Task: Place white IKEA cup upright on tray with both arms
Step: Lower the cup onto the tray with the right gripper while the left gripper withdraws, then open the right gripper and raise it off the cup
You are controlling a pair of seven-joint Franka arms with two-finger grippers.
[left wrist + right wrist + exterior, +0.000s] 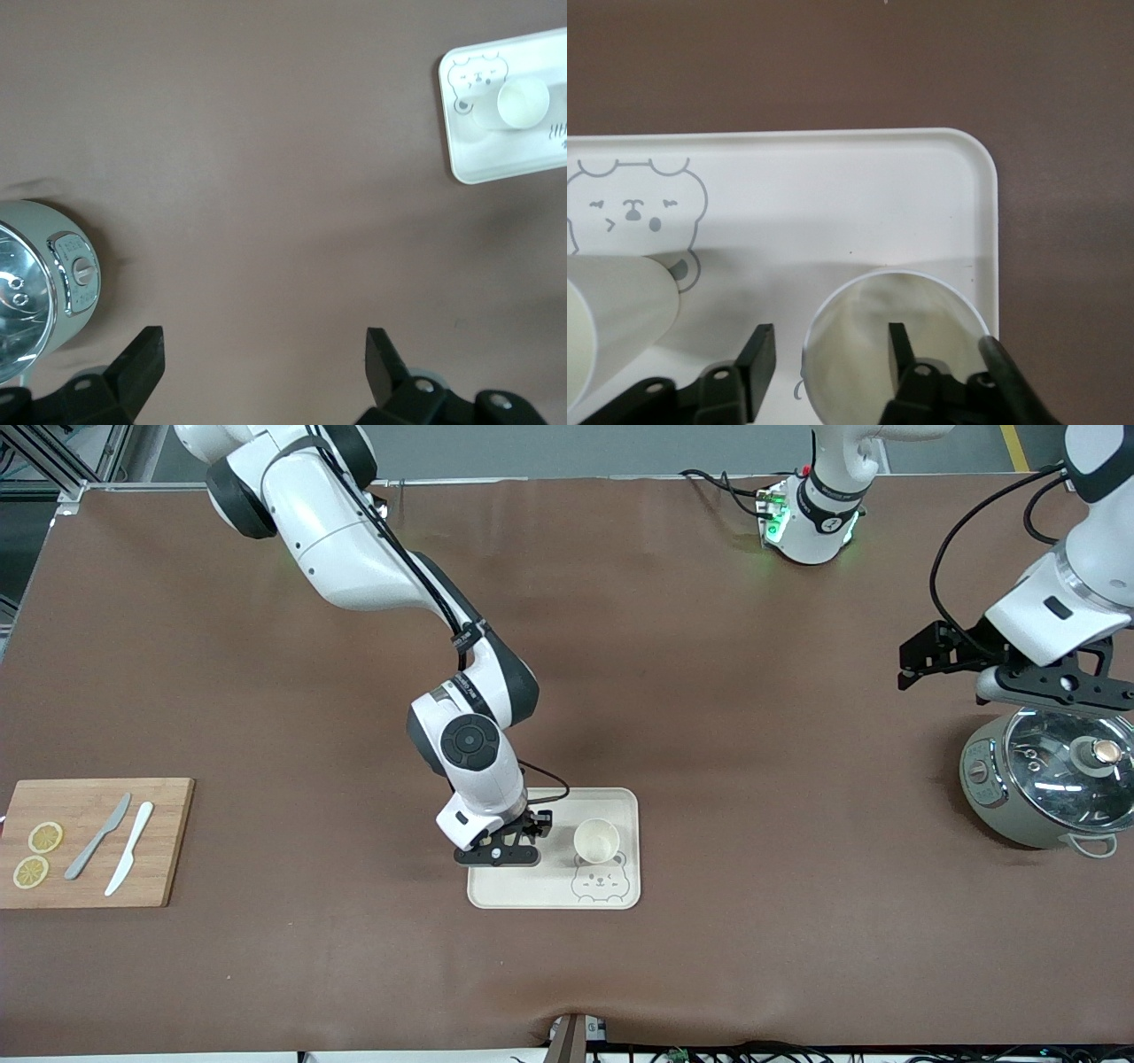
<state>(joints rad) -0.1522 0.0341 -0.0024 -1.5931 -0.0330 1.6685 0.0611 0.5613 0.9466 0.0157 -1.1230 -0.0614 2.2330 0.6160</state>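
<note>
While my left gripper [263, 363] moved with jaws wide above the brown mat [709, 691] beside a glass-lidded pot [1050, 779] at that arm's end, my right gripper [827, 350] hung low over the tray [620, 802]. Its jaws were apart, one finger [897, 341] over the mouth of a second cup [859, 328], the other outside its rim. The white cup [596, 840] stood upright on the tray, touching the printed bear face [598, 884]. A cutting board [168, 841] with lemon slices [45, 837] and two knives [97, 837] lay at the right arm's end. Grey floor [576, 447] showed past the table. From the front my right hand hid the second cup; the right wrist view cut off both cups.
</note>
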